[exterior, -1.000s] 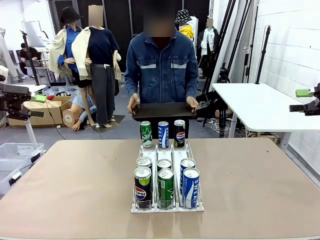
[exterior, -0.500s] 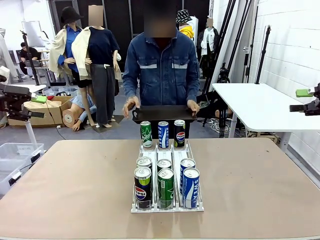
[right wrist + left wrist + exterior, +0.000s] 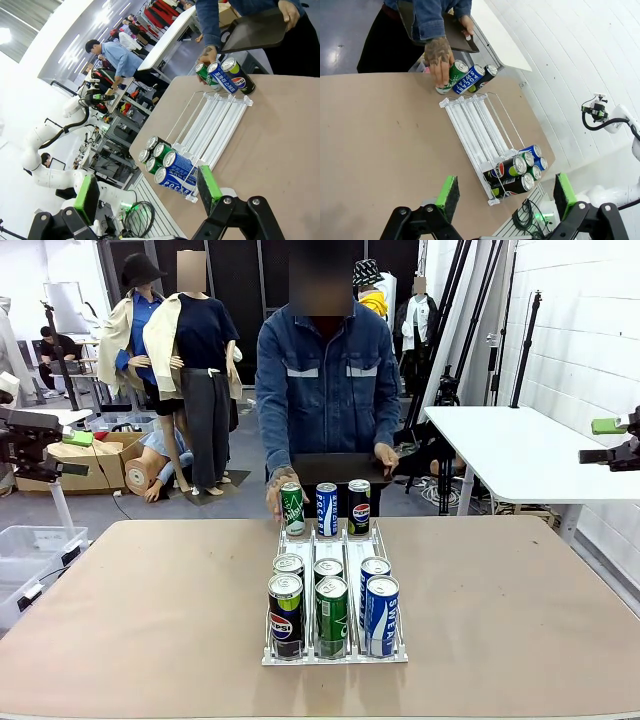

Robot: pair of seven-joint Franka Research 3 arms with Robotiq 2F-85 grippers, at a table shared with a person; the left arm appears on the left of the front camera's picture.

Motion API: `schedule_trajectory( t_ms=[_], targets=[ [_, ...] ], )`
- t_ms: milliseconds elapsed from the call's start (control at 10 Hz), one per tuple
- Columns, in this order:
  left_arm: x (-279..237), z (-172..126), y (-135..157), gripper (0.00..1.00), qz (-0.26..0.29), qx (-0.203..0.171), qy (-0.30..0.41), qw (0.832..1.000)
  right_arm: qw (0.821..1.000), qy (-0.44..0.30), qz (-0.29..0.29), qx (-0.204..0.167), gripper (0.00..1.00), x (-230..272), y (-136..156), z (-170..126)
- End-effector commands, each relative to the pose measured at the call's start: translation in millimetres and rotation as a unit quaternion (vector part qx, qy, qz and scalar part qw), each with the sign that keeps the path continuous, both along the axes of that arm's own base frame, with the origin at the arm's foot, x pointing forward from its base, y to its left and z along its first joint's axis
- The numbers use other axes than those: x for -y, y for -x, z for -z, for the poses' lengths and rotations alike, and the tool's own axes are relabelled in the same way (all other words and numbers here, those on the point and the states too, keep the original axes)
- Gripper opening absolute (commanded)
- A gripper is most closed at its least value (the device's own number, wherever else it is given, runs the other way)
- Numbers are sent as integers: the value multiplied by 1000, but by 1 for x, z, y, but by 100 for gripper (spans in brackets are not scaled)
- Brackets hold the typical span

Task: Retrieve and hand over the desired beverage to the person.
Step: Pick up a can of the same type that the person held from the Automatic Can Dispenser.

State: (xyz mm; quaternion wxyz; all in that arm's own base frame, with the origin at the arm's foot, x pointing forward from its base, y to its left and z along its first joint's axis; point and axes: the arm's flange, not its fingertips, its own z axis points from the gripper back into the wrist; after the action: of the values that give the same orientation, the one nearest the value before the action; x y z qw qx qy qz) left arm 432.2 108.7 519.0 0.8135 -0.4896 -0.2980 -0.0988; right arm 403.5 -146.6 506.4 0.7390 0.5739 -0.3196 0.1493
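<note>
Well, I hold nothing yet: my left fingers [image 3: 447, 196] and right fingers [image 3: 86, 197] are open; the person [image 3: 325, 380] touches a green can [image 3: 291, 510].

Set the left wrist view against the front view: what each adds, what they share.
Left wrist view: the robot's left hand, open, close up, and the bare middle lanes of the clear rack from above. Front view: a cardboard box, a clear bin on the floor, the pale strips on the person's jacket. Shared: the person's hand on the far green can, a dark tray in the other, six near cans.
</note>
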Motion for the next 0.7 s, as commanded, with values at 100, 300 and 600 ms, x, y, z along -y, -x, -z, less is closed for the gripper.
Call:
schedule_trajectory(
  t_ms=[100,300,600],
  targets=[
    [0,-1,1,100,-5,6,1,1000,1000,-6,-3,2,100,0,0,0],
    [0,-1,1,100,-5,6,1,1000,1000,-6,-3,2,100,0,0,0],
    [0,-1,1,100,-5,6,1,1000,1000,-6,-3,2,100,0,0,0]
  ],
)
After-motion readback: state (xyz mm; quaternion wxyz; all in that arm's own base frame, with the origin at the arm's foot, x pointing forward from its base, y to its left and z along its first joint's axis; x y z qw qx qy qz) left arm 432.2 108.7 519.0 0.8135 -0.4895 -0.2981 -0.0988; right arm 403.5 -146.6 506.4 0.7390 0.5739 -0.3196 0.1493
